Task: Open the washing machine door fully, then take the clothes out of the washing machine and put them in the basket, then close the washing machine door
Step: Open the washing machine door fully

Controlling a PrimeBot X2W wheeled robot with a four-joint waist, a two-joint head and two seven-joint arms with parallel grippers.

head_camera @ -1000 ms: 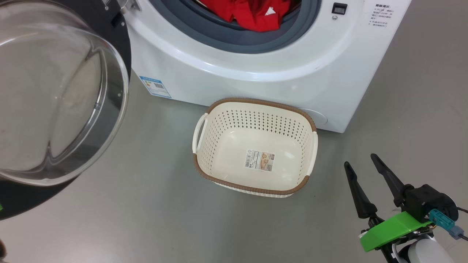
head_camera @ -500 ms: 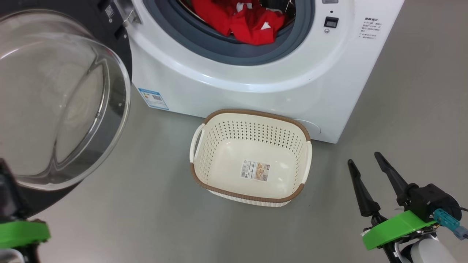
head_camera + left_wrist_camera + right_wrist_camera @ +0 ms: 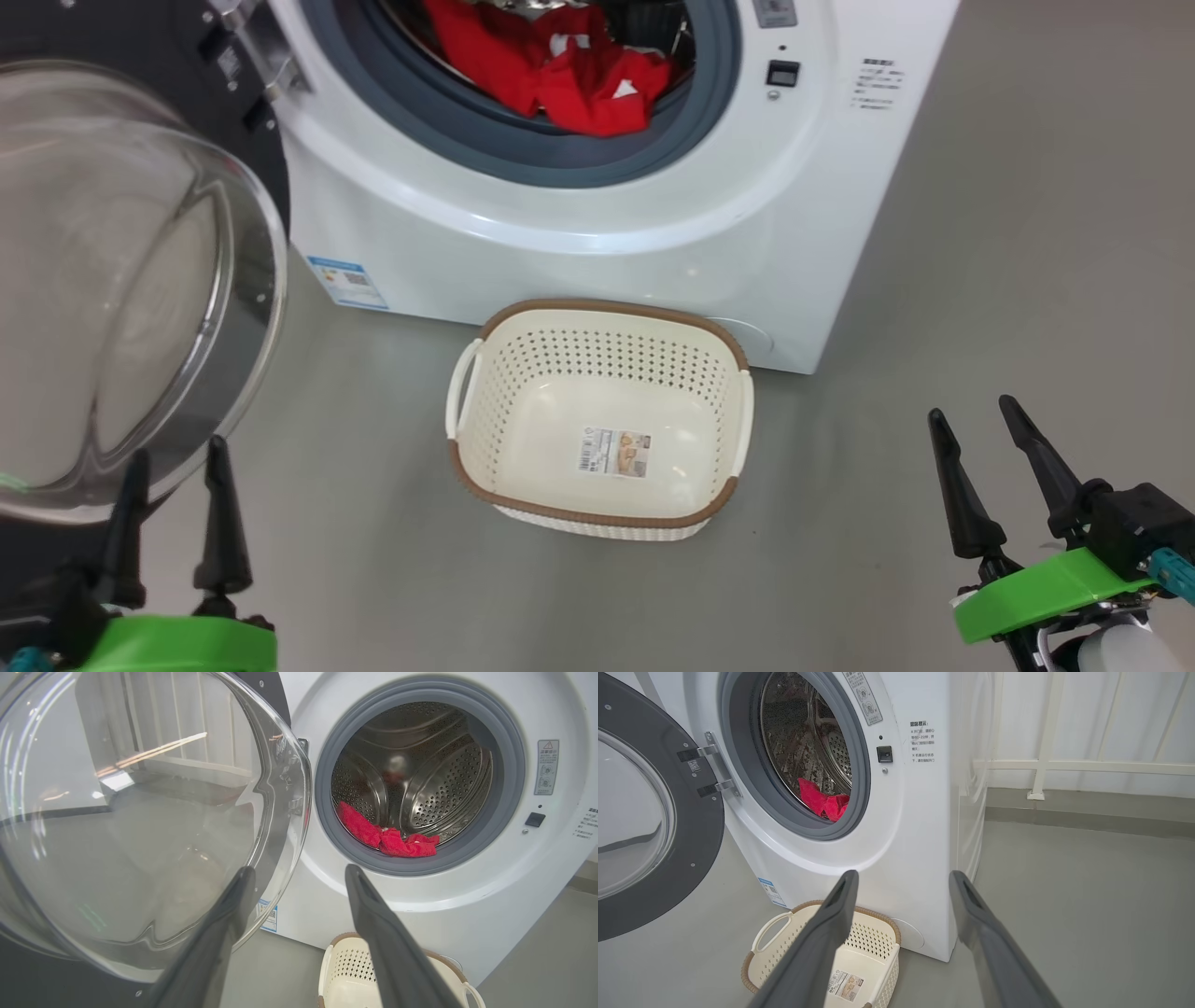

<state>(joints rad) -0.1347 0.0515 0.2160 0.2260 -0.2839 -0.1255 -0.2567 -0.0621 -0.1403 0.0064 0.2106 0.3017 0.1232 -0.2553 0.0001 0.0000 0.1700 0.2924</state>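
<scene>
The left end effector point(image 3: 177, 453) and right end effector point(image 3: 973, 411) both stand open and empty, with the clothes point(image 3: 569, 79) well ahead and above them in the washing machine point(image 3: 579, 243) drum. The washing machine door point(image 3: 121, 280) bulges just beside the left one's tips, so a reach could clip its glass and swing it shut; the basket point(image 3: 607, 308), ahead between the two, could get knocked aside.

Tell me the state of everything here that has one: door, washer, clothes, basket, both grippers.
Door: swung wide open.
Washer: drum mouth uncovered.
Clothes: bunched in the drum, at its front lip.
Basket: upright on the floor, empty.
Left gripper: fingers apart, holding nothing.
Right gripper: fingers apart, holding nothing.
</scene>
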